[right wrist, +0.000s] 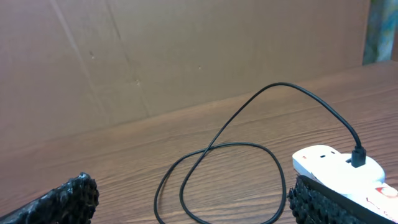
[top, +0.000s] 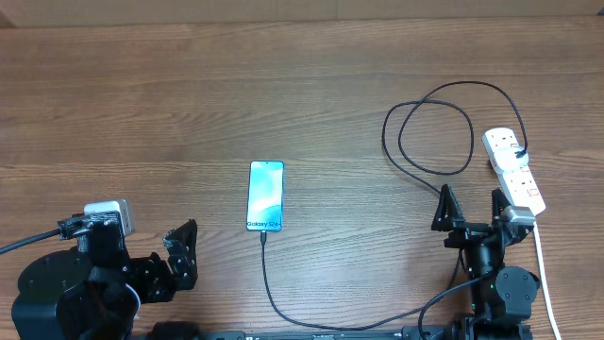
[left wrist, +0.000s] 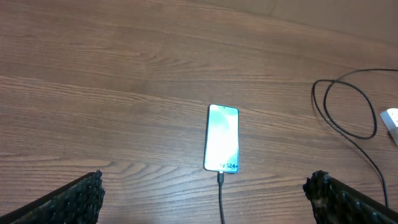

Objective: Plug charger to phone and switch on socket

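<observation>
The phone (top: 266, 196) lies flat mid-table with its blue-teal screen lit; it also shows in the left wrist view (left wrist: 222, 138). The black charger cable (top: 283, 312) runs from the phone's near end, where its plug tip (left wrist: 219, 177) sits in the port, round to a loop (top: 434, 123) and up to the white socket strip (top: 514, 170). Its other end (right wrist: 358, 155) is plugged into the strip (right wrist: 329, 165). My left gripper (top: 181, 247) is open and empty at the near left. My right gripper (top: 469, 210) is open and empty, next to the strip.
The strip's white cord (top: 545, 283) runs toward the near edge at the right. A brown cardboard wall (right wrist: 155, 56) stands behind the table in the right wrist view. The cable loop (right wrist: 217, 180) lies beyond my right fingers.
</observation>
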